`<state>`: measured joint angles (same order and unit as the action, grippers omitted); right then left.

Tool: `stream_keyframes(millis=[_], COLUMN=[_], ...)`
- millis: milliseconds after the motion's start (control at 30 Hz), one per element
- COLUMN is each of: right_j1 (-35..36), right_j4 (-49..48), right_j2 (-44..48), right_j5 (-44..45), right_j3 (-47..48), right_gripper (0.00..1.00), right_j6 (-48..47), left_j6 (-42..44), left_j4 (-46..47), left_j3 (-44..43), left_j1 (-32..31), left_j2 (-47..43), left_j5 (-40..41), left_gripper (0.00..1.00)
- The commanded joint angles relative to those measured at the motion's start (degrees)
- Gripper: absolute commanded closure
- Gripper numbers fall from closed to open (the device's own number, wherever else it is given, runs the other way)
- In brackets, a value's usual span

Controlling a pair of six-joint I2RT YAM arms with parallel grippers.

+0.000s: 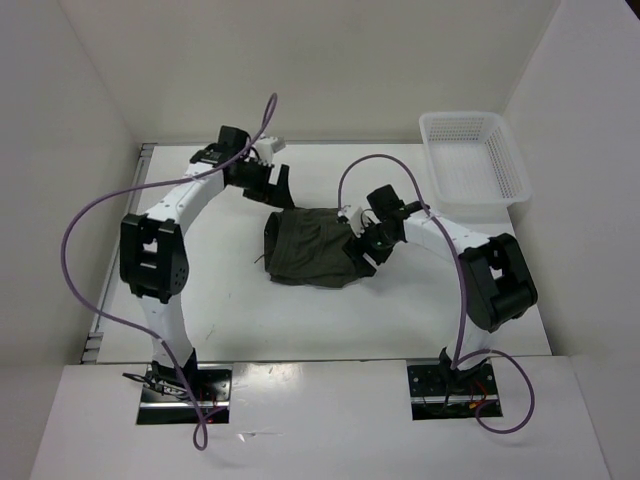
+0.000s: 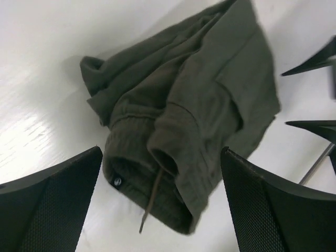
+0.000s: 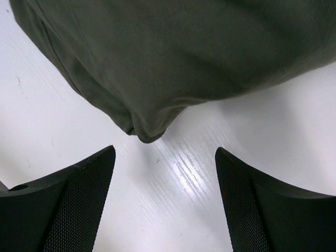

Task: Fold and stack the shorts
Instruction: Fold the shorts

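The left gripper (image 1: 276,186) has its 2 fingers (image 2: 58,199) wide apart and holds nothing. It hangs just beyond the far left corner of the shorts (image 1: 312,248) and looks down on them. The right gripper (image 1: 368,246) also has its fingers (image 3: 68,205) spread, with only bare table between them. It sits at the right edge of the cloth.

The shorts lie as a wrinkled, roughly folded bundle in the middle of the table (image 1: 250,315), between the 2 grippers. In the left wrist view the waistband faces the camera, with 1 thin drawstring (image 2: 152,202) hanging out and 1 small round eyelet (image 2: 116,181) beside it.

The left arm rises from its base at the near left, bends at the elbow and reaches to the far side, with the wrist turned to the right. The right arm keeps its elbow out to the right, and its forearm reaches left toward the shorts.

From above, the right gripper covers part of the right edge of the shorts, so I cannot tell if it touches them. The right wrist view cuts off most of the cloth. The number of folded layers is not clear.

There are 1 pair of shorts, 2 arms, 2 purple cables (image 1: 90,215) and 1 white mesh basket (image 1: 480,198). The basket is at the far right corner, well apart from the shorts.
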<state>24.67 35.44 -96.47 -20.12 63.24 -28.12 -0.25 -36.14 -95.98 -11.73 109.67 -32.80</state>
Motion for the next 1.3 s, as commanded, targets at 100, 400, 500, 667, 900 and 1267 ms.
stream_keyframes(millis=[100,400,500,667,900,1267], right_j1=[1.26,2.57,3.28,3.28,3.28,2.58], right_j4=[-7.05,-9.86,-9.86,-11.62,-10.93,-3.98], right_j2=[-0.48,-4.34,-4.34,-4.34,-4.34,9.78], right_j5=[2.01,3.85,5.52,11.94,12.56,8.43], right_j3=[-1.19,0.65,-0.66,-1.19,1.0,9.26], right_gripper=[0.19,0.62,0.83,1.0,0.89,0.0], right_j6=[4.21,6.07,4.22,2.02,-1.41,-0.8], left_j6=[0.25,0.25,0.25,0.25,0.25,0.25], left_j4=[2.82,5.81,5.82,7.49,8.02,3.89], left_j3=[-2.01,-4.03,-4.03,-3.42,-3.85,-5.53], left_j1=[-2.42,-1.9,-1.11,1.0,1.71,2.31], left_j2=[8.45,11.71,11.18,10.04,14.16,3.4], left_j5=[0.62,1.07,1.07,5.27,7.58,6.87], left_gripper=[0.0,0.78,0.95,1.0,0.81,0.0])
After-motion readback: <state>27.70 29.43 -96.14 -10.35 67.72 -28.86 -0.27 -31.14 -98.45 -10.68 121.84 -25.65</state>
